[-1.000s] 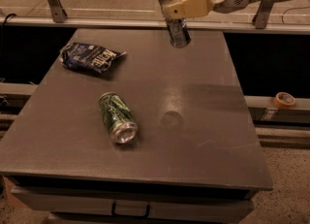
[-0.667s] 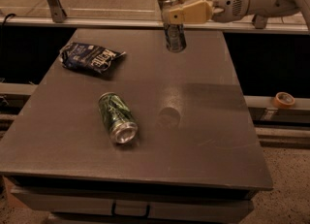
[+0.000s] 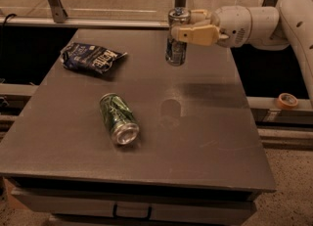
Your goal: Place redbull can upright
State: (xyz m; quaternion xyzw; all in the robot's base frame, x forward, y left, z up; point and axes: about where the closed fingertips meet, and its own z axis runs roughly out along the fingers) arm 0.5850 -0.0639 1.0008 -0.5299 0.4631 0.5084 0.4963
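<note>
Over far side of table [image 3: 210, 142], gripper [image 3: 181, 23] clasps upright redbull can [image 3: 175, 51] aloft

Redbull can [image 3: 175, 53]: a slim silver and blue metal can with a smooth, straight-sided body. It is upright, top rim uppermost. The gripper [image 3: 182, 24] reaches in from the right and clasps its upper half. Both are over the far part of the table [image 3: 210, 142]; the can's base is clear of the table.
</note>
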